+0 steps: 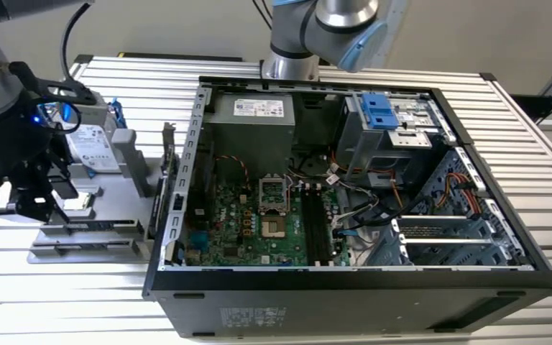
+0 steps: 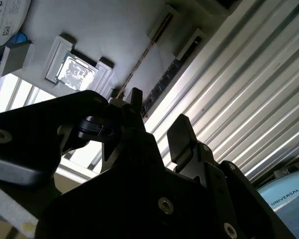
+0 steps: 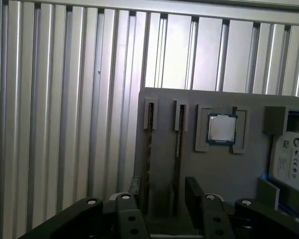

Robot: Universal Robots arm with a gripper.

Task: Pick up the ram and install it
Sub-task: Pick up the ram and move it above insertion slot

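Exterior view: black two-finger gripper (image 1: 41, 205) low at exterior view's left, above grey slotted fixture tray (image 1: 103, 237); open black computer case (image 1: 353, 284) at centre.
Second wrist view: jaws spread, pinching nothing; thin dark-green ram stick (image 2: 164, 84) on edge in tray slot.
First wrist view: ram stick (image 3: 178, 149) just ahead of jaw gap; square silver processor chip (image 3: 222, 128) beside it.

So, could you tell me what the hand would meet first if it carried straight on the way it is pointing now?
Probably one of the two ram sticks standing in the grey tray: in the first wrist view both lie ahead of the open hand. Which one is unclear.
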